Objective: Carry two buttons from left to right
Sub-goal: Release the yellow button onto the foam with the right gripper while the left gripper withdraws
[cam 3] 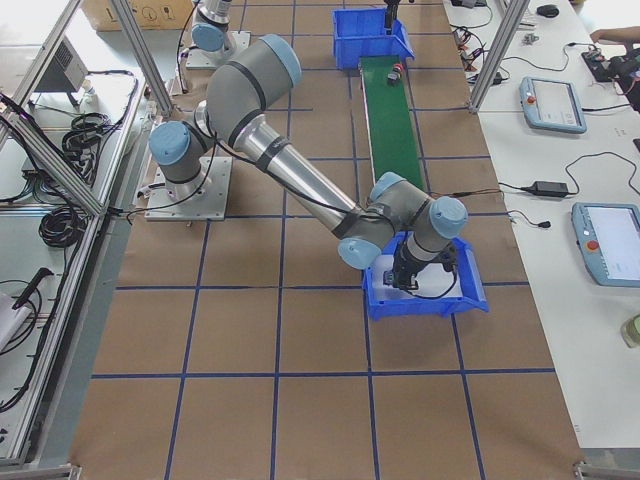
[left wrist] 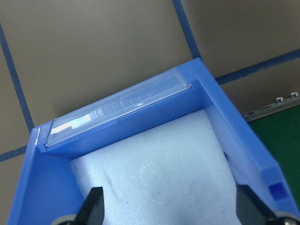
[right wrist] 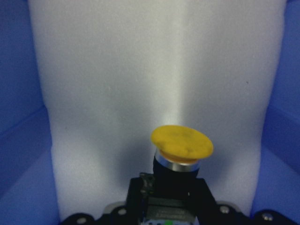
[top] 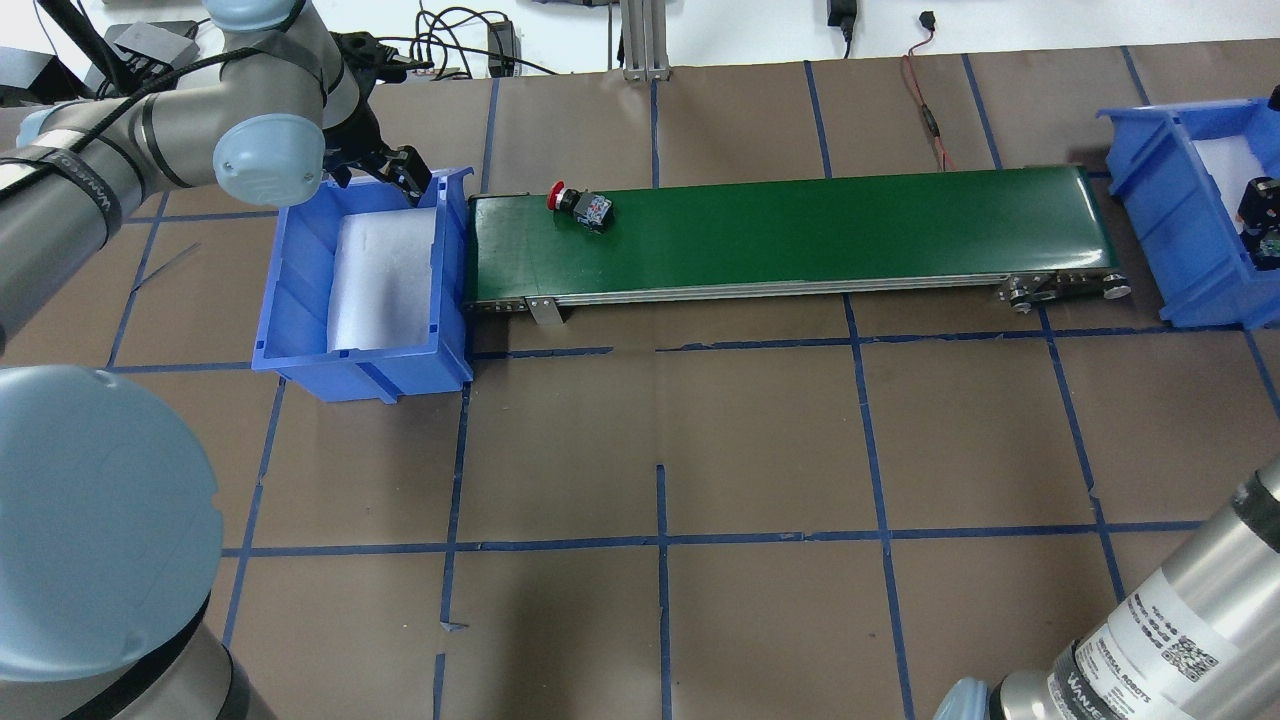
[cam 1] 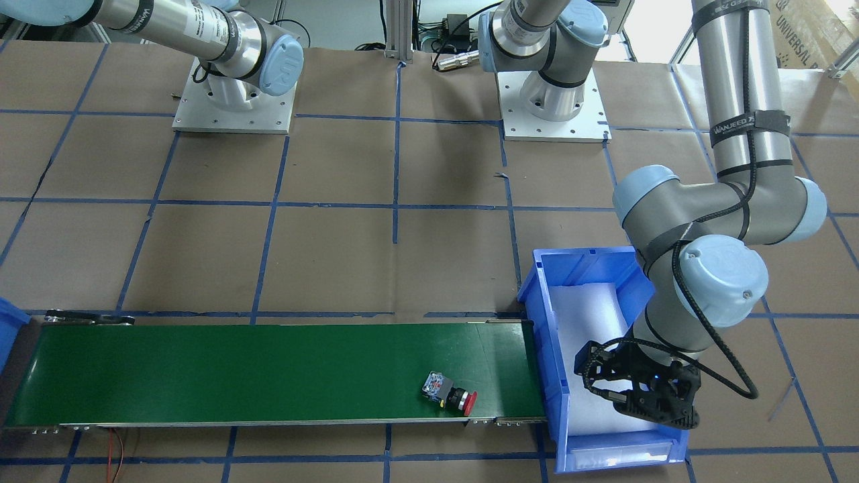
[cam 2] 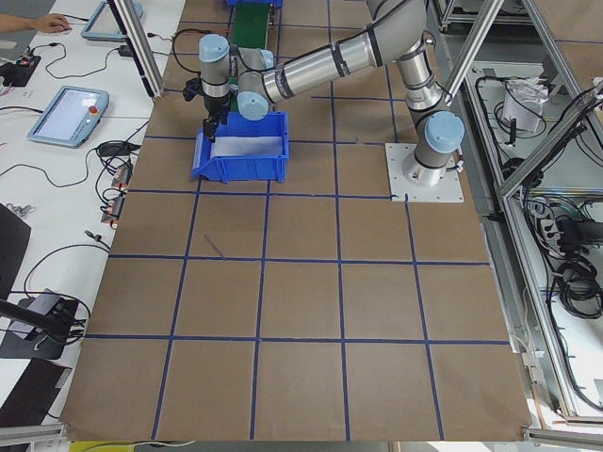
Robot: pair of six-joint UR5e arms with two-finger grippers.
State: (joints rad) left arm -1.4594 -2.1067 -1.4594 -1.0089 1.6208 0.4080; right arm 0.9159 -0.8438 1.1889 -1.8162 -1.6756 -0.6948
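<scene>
Right gripper grips the yellow button in the right bin; left gripper is spread wide and empty over the left bin.
The red button lies on its side on the green belt, close to one long edge; I think it may roll off there. A release from too high may bounce the yellow one off the foam.

Overhead and front views oppose, sharing belt; wrists close.
</scene>
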